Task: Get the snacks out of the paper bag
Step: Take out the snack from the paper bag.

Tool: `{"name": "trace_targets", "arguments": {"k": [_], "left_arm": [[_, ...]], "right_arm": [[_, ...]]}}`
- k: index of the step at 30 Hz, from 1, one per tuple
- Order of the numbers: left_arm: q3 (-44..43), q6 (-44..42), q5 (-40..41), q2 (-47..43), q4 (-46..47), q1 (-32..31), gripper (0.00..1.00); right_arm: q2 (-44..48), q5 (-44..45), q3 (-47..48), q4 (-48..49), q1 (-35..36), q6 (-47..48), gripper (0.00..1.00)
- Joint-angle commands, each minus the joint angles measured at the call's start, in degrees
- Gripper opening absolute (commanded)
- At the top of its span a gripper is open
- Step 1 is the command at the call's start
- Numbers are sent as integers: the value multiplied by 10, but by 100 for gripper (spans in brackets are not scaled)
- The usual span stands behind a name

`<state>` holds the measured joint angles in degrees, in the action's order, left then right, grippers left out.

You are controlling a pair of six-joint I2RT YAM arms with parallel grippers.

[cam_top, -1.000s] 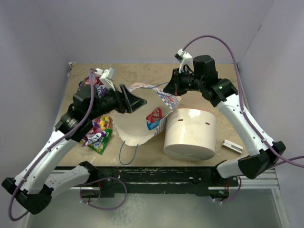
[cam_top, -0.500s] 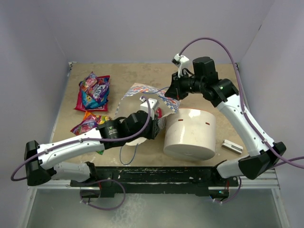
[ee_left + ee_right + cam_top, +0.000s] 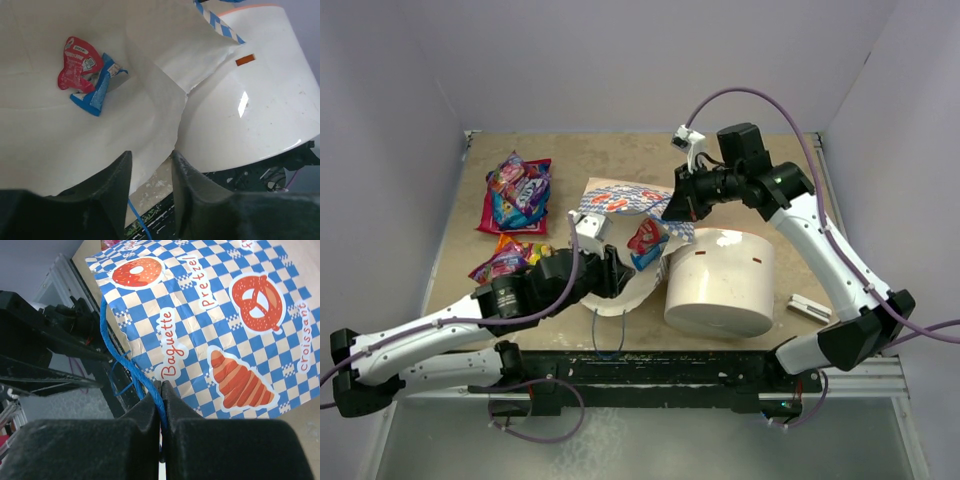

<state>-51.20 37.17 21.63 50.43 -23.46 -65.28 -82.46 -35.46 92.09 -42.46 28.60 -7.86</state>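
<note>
The paper bag lies on its side mid-table, checkered side up, white inside facing me. A red and a blue snack lie inside it, also seen in the left wrist view. My left gripper is open at the bag's mouth, its jaws above the lower paper rim and empty. My right gripper is shut on the bag's blue cord handle and holds the checkered upper side lifted. Several other snacks lie on the table at the left, with more nearer.
A large white cylinder stands right against the bag's right side, close to my left fingers. A small grey flat bar lies at the right front. The bag's second blue handle hangs over the front edge.
My left arm has swung down from above the bag and come in low at its mouth. My right gripper has drawn the handle slightly toward the front.
</note>
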Motion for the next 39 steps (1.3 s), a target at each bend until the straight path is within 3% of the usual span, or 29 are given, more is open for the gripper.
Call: {"name": "trace_targets", "arguments": {"k": [1, 7, 13, 22, 30, 39], "left_arm": [[-1, -64, 25, 43, 32, 1, 35], [41, -142, 50, 122, 122, 1, 13], [87, -167, 78, 175, 203, 1, 10], [108, -195, 166, 282, 323, 11, 18], [74, -201, 132, 381, 375, 79, 15], [0, -224, 117, 465, 396, 134, 35]], "right_arm": [[5, -4, 32, -52, 1, 7, 0], [-2, 7, 43, -40, 1, -40, 0], [-14, 14, 70, -47, 1, -57, 0], [-17, 4, 76, -23, 1, -85, 0], [-22, -6, 85, -24, 1, -89, 0], [-26, -17, 91, -27, 1, -81, 0]]}}
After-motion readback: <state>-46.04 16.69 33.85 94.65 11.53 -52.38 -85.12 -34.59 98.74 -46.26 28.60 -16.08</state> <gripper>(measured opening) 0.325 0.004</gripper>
